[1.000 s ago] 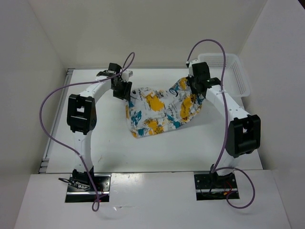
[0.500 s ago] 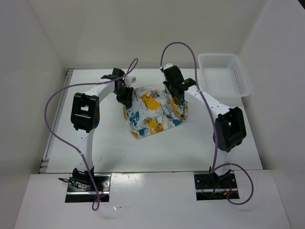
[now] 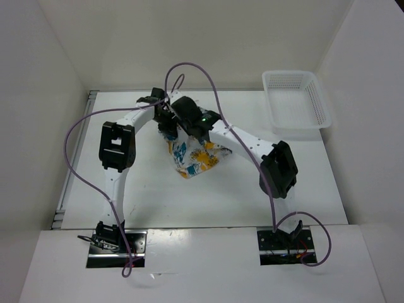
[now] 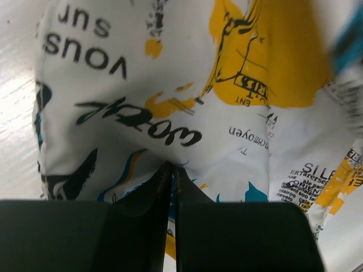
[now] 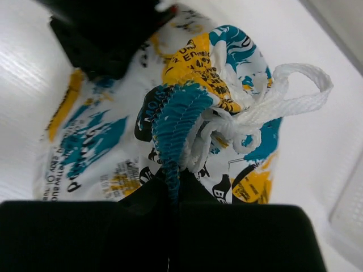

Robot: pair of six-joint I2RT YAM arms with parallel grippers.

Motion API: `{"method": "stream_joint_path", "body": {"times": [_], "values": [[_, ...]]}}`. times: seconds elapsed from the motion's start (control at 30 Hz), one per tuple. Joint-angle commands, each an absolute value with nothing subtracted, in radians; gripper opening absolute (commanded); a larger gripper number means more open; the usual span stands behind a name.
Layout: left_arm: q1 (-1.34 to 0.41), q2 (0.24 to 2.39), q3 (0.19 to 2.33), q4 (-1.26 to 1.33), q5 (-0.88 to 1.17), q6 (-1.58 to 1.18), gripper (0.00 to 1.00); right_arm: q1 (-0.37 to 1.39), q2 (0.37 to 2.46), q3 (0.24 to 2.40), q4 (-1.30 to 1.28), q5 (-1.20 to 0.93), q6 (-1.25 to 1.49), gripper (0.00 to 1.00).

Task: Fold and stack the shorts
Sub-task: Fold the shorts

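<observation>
- The left fingers (image 4: 161, 184) are clenched, with only a thin slit between them. A fold of the shorts (image 4: 227, 113) is pinched at their tips, at a spot where white cloth carries black script and a yellow-orange patch.
- The right fingers (image 5: 156, 195) are also clenched. They grasp a gathered edge of the shorts (image 5: 96, 147) along its teal stitched seam, which rises straight out of the grip.
- A white woven drawstring (image 5: 295, 93) loops out of the bunched cloth just past the right fingers and hangs free to the right.
- In the right wrist view, the black body of the left arm (image 5: 102, 34) sits just beyond the cloth. The two grips are close together.
- From above, both wrists meet over the top of the shorts (image 3: 192, 158). The cloth is drawn up into a narrow bunch below them.
- The lower end of the bunch rests on the white surface (image 3: 303, 177), left of centre and toward the far side.
- Only one printed piece can be made out.
- The white lattice basket (image 3: 267, 98) stands at the far right corner of the surface, well apart from the shorts.
- A purple cable (image 3: 76, 151) arcs from each arm's base up to its wrist.
</observation>
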State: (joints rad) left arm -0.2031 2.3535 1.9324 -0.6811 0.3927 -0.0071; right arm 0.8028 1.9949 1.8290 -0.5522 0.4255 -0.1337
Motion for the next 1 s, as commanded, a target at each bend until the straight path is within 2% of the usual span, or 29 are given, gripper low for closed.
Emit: {"method": "stream_joint_path", "body": {"times": [0.0,0.2,0.37,0.53,0.57,0.6,0.7,0.77,0.87,0.97], "values": [[-0.210,2.402,1.957,-0.683,0.403,0.000,0.10,0.821,2.063,1.875,-0.522,0.419,-0.115,0.00],[-0.210,2.411,1.999,-0.692,0.394,0.000,0.10,0.847,2.161,1.930,-0.500,0.419,-0.115,0.00],[-0.210,2.421,2.008,-0.701,0.374,0.000,0.11,0.893,2.242,2.002,-0.482,0.388,-0.106,0.12],[-0.190,2.421,2.008,-0.701,0.339,0.000,0.14,0.913,2.273,2.091,-0.502,0.328,-0.118,0.35],[-0.190,2.421,2.008,-0.701,0.324,0.000,0.14,0.923,2.273,2.111,-0.502,0.305,-0.130,0.42],[-0.190,2.412,2.008,-0.701,0.315,0.000,0.17,0.923,2.273,2.111,-0.514,0.263,-0.130,0.59],[-0.170,2.392,2.008,-0.701,0.279,0.000,0.22,0.923,2.227,2.123,-0.538,0.186,-0.152,0.66],[-0.170,2.382,2.017,-0.701,0.249,0.000,0.29,0.923,2.179,2.123,-0.554,0.144,-0.161,0.66],[-0.150,2.350,2.045,-0.724,0.230,0.000,0.37,0.923,2.125,2.089,-0.565,0.100,-0.186,0.60],[-0.130,2.278,2.056,-0.733,0.230,0.000,0.42,0.913,2.051,1.996,-0.555,0.139,-0.219,0.44]]}}
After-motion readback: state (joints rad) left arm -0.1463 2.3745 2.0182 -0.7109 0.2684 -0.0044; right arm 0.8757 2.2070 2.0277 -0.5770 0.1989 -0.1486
